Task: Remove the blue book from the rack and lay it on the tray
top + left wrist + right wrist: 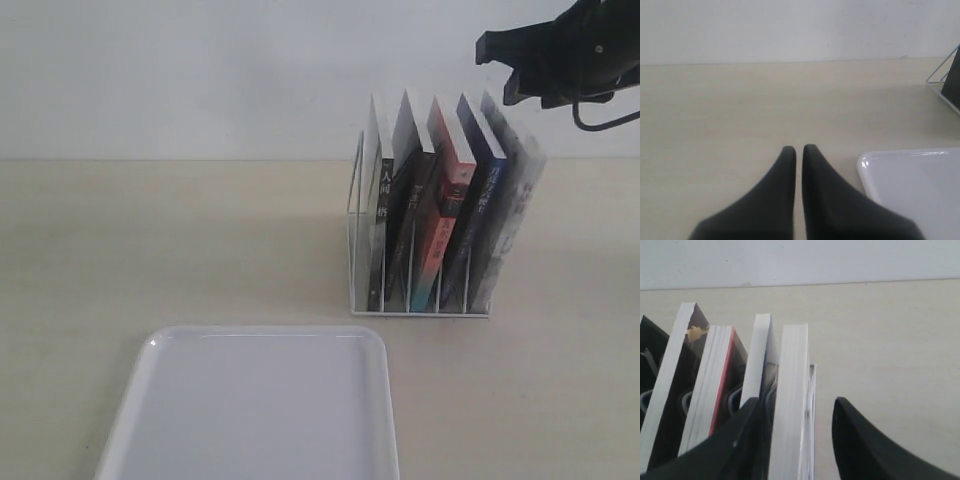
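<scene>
The white wire rack (354, 205) holds several upright books. The blue book (482, 215), with a navy spine, stands second from the right, between the red-and-teal-spined book (447, 215) and a pale book (518, 195). My right gripper (512, 72) hovers open just above the books' right end. In the right wrist view the right gripper (796, 401) straddles the pale book's page edge (790, 390), with the blue book's page edge (760, 352) beside one finger. The white tray (260, 410) lies at the front. Shut and holding nothing, my left gripper (799, 148) hangs over bare table beside the tray's corner (910, 185).
A pale book with black characters (378, 200) and a black book (408, 200) fill the rack's left slots. A white wall runs along the back of the beige table (150, 240). A corner of the rack (941, 75) shows in the left wrist view.
</scene>
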{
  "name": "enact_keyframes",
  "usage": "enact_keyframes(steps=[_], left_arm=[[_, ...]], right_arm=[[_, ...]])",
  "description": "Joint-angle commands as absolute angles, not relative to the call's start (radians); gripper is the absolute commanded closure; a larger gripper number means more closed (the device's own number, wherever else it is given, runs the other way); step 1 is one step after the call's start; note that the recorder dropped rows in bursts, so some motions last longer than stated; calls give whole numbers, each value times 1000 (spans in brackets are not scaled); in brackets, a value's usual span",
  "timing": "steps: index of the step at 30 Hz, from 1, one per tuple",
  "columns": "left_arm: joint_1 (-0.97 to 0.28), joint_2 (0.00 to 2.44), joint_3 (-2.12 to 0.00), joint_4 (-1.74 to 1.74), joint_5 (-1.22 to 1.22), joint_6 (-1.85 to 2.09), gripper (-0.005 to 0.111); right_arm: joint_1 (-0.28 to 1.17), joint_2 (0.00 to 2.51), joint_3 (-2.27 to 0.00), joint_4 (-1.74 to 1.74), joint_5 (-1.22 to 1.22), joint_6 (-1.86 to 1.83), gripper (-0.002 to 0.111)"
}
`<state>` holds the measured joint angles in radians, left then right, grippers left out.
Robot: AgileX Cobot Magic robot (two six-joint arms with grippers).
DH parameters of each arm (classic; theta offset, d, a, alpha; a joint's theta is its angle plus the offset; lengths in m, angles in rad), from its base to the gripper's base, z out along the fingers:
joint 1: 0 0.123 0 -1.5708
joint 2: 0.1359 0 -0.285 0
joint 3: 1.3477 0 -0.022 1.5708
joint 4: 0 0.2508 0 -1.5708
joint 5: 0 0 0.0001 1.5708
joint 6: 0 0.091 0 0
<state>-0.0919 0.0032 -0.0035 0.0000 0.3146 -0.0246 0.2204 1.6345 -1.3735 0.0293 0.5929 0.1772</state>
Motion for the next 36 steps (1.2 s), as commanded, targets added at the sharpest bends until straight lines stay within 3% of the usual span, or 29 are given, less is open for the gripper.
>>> enact_keyframes(steps=[1, 11, 23, 36], left_arm=[[-90, 0, 0, 0, 309, -31, 103], [-90, 0, 0, 0, 309, -31, 103], [-90, 0, 0, 0, 309, -31, 103], [-90, 0, 0, 0, 309, -31, 103]], right_arm=[[219, 1627, -1377, 18, 570, 161, 61], [236, 1597, -1388, 72, 567, 105, 61], [492, 1608, -1518, 60, 570, 97, 61], [488, 1737, -1518, -41, 565, 223, 61]])
